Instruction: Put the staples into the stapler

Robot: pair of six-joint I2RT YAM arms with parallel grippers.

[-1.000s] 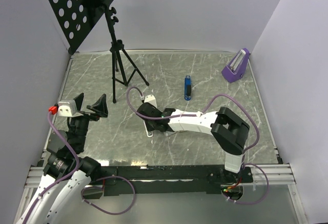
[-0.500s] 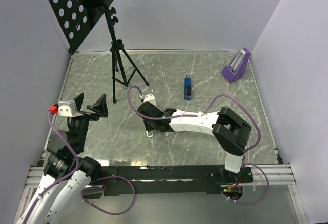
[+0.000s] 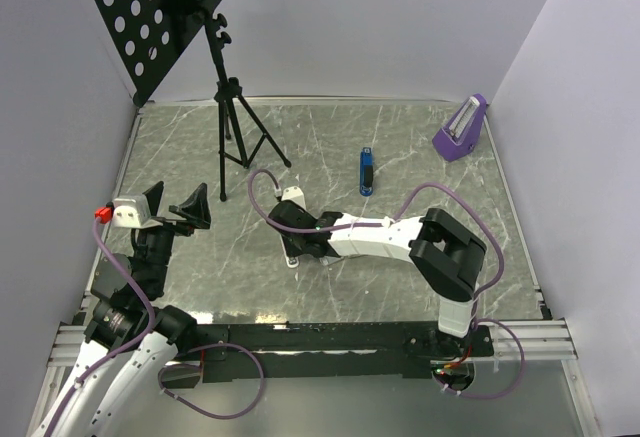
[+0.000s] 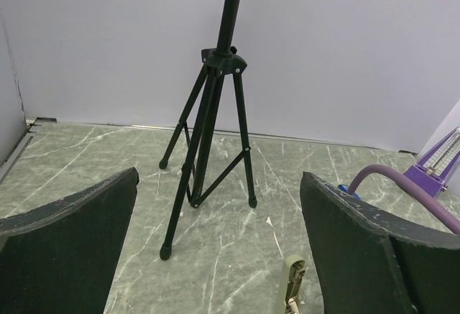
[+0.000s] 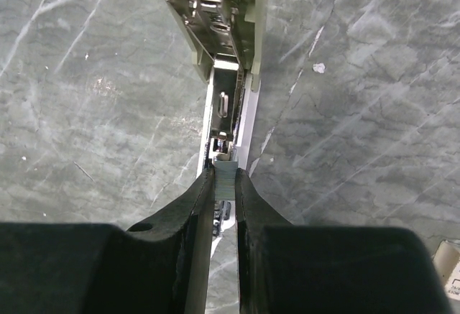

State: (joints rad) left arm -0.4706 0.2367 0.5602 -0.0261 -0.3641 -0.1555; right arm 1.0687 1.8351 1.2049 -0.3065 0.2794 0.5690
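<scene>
While the right gripper (image 5: 224, 173) hangs just over the table (image 3: 420, 157), its two fingers (image 5: 200, 193) stand nearly closed, pinching one small grey strip of staples (image 5: 225, 179) between the tips. Directly ahead of and beneath those tips lies one stapler (image 5: 223, 105), swung open, its metal channel running away from the gripper; the strip sits at the near end of that channel, though contact with it cannot be judged. At the lower right edge of the right wrist view, off to the gripper's side, one corner of a pale box (image 5: 450, 271) shows on the table. From overhead, one slim blue object (image 3: 367, 172) lies beyond the right gripper and apart from it, and one purple wedge-shaped object (image 3: 460, 129) stands farther off near the far right corner. The left gripper (image 3: 178, 197) is raised well to the side of the stapler, its two fingers spread wide and holding nothing. Ahead of it stands one black music stand (image 3: 225, 97) on three legs.
</scene>
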